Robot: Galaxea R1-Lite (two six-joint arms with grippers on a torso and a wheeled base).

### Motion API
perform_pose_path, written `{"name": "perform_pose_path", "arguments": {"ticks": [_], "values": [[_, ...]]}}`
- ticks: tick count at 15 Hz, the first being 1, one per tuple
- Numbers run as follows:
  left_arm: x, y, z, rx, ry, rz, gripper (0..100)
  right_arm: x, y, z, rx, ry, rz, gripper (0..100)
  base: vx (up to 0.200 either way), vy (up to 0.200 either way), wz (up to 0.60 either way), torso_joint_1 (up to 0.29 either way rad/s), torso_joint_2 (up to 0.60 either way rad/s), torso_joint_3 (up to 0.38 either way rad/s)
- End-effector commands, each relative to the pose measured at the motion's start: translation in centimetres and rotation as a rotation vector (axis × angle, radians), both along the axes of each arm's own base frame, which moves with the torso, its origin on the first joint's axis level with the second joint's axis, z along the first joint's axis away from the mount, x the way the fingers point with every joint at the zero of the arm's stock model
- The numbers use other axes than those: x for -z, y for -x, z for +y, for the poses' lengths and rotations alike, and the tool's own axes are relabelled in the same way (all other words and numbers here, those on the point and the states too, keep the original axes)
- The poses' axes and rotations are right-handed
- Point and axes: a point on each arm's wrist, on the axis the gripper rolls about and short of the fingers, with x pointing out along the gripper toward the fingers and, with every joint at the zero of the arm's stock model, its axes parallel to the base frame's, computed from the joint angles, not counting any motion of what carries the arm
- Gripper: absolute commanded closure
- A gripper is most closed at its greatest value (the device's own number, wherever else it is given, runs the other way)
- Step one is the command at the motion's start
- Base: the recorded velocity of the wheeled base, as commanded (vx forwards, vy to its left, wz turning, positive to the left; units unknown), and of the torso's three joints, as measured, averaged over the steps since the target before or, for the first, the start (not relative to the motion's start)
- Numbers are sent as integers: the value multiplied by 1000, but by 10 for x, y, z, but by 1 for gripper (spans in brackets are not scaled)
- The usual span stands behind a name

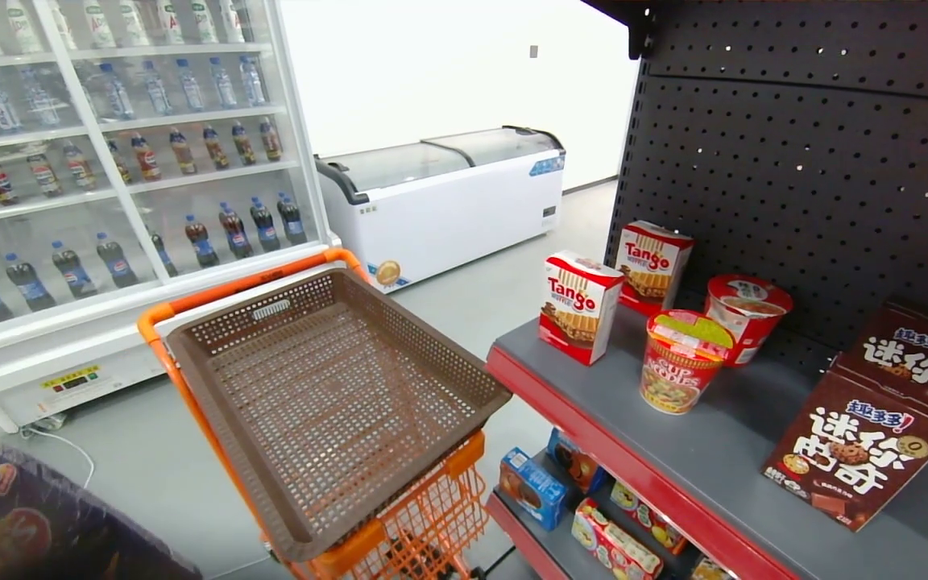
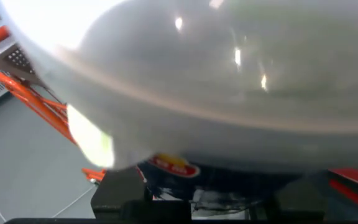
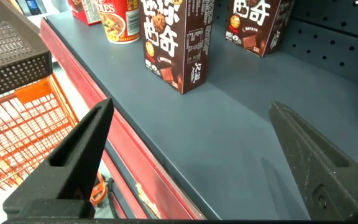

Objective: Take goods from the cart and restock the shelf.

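On the grey shelf (image 1: 673,435), at 3 o'clock from the cart (image 1: 190,322), stand two wafer boxes (image 1: 579,306), two noodle cups (image 1: 680,361) and two cookie boxes (image 1: 859,447), with the cups between the other pairs. The right claw (image 3: 194,165) hangs wide open over bare shelf near a cookie box. A dark packet (image 1: 29,532) lies at the cart's 7 o'clock, and the left claw (image 2: 166,198) is closed on something.
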Motion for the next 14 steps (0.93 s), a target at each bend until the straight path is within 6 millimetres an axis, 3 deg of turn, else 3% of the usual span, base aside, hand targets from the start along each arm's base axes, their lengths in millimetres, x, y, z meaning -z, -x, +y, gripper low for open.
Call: {"name": "perform_pose_path", "arguments": {"ticks": [1,9,11,14], "values": [[18,23,4,-8,7,-58,100,0,0,0,-2,-1,0,0,0,0,0,0,0,0],[17,33,3,114,9,-29,100,0,0,0,-2,-2,0,0,0,0,-450,0,-1,1],[10,28,-1,239,16,-6,100,0,0,0,-2,-1,0,0,0,0,0,0,0,0],[-17,1,-19,362,80,78,100,0,0,0,-2,-1,0,0,0,0,0,0,0,0]]}}
